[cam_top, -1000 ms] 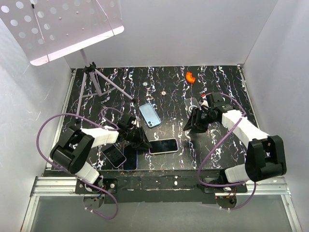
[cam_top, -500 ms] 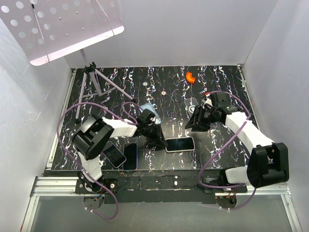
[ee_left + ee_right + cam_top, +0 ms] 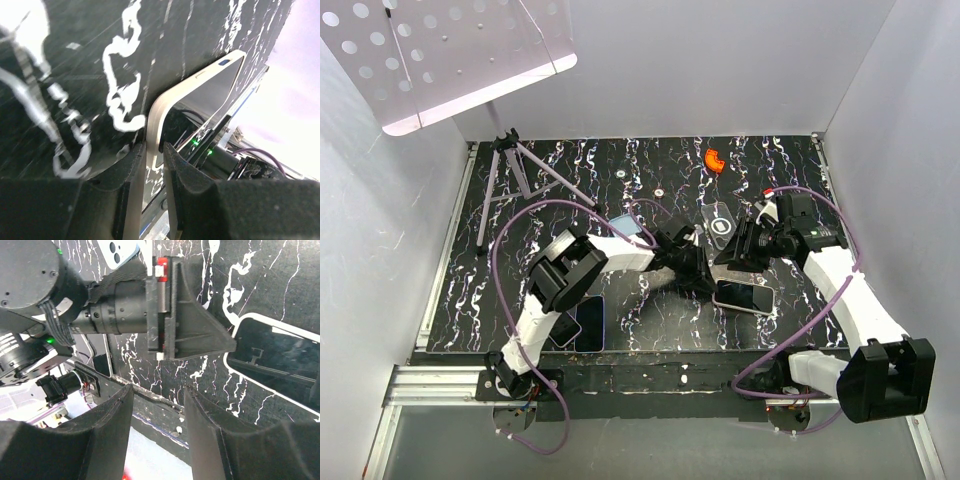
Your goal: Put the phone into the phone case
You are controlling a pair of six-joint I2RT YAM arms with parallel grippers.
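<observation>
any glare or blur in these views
Left wrist: fingers soft-focus up close, right edge blown out white. Right wrist: phone screen shows reflections. Top external: even light, perforated panel glaring bright.

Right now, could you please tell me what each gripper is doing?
Left gripper: closed on the phone, by its edge.
Right gripper: open, holding nothing.

White walls (image 3: 720, 70) enclose a black marbled table (image 3: 570, 165), seemingly lamplit.
</observation>
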